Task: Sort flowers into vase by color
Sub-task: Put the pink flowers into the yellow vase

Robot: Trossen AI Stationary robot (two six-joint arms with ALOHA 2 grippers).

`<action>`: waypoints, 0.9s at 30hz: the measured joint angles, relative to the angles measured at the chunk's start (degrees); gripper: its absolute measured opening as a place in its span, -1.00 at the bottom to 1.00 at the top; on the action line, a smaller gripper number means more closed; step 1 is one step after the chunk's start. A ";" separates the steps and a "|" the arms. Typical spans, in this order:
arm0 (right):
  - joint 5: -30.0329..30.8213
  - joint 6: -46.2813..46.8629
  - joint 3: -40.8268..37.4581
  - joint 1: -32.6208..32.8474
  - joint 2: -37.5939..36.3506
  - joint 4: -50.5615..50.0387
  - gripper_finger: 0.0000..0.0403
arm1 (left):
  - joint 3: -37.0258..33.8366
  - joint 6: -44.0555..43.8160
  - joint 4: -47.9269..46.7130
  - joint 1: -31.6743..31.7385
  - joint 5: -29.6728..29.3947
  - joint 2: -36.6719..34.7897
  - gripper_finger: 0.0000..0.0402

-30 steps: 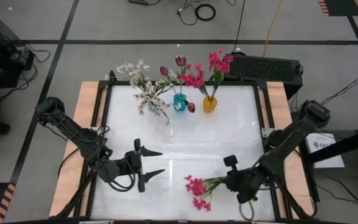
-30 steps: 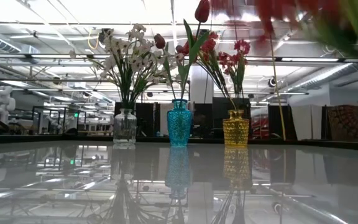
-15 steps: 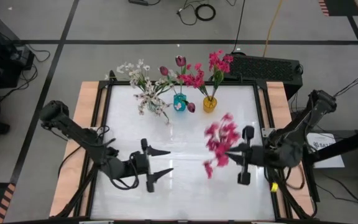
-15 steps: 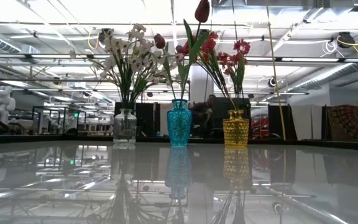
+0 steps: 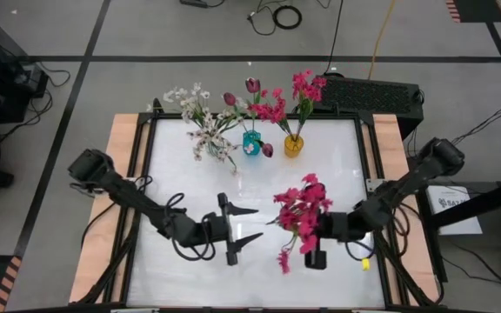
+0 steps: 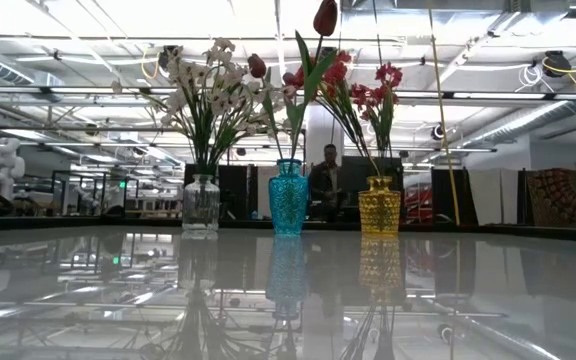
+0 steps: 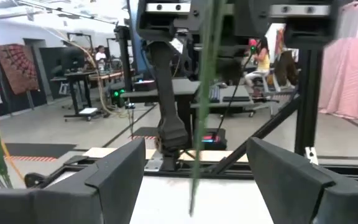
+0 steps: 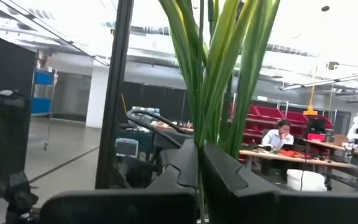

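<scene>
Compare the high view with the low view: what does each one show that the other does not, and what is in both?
Only the high view shows both arms: the right hand shut on the magenta sprig, held above the table, and the open left hand facing it. Only the low view shows the room behind, with a person. Both show the clear vase, the teal vase and the yellow vase, each with flowers in it.

The magenta flowers [image 5: 301, 209] hide the right hand's [image 5: 320, 228] fingertips.
</scene>
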 joint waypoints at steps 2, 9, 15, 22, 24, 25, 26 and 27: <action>-0.06 -0.10 0.00 -0.53 1.36 1.34 -1.00 | 0.00 0.00 -0.11 0.18 -0.04 0.33 0.43; -0.43 -0.07 0.00 -2.09 4.27 5.40 -1.00 | 0.00 -3.23 -0.86 1.76 4.88 1.97 0.43; -3.13 -0.12 0.00 -3.50 5.81 8.00 -1.00 | -0.04 -3.30 -1.21 2.56 5.76 3.45 0.36; -2.96 -0.14 0.00 -4.03 5.78 7.54 -1.00 | -0.04 -3.26 -1.41 2.56 5.83 3.45 -0.08; -2.94 -0.14 0.00 -4.03 5.78 7.49 -1.00 | -0.04 -3.26 -1.78 2.56 5.82 3.45 -0.22; -2.94 -0.14 0.00 -4.03 5.78 7.37 -1.00 | -0.04 -3.26 -2.16 2.56 5.80 3.45 -0.30; -2.96 -0.14 0.00 -4.01 5.78 7.01 -1.00 | -0.04 -3.26 -2.39 2.56 5.61 3.45 -0.37; -2.96 -0.14 0.00 -4.01 5.78 6.77 -1.00 | -0.04 -3.23 -2.73 2.56 5.10 3.45 -0.45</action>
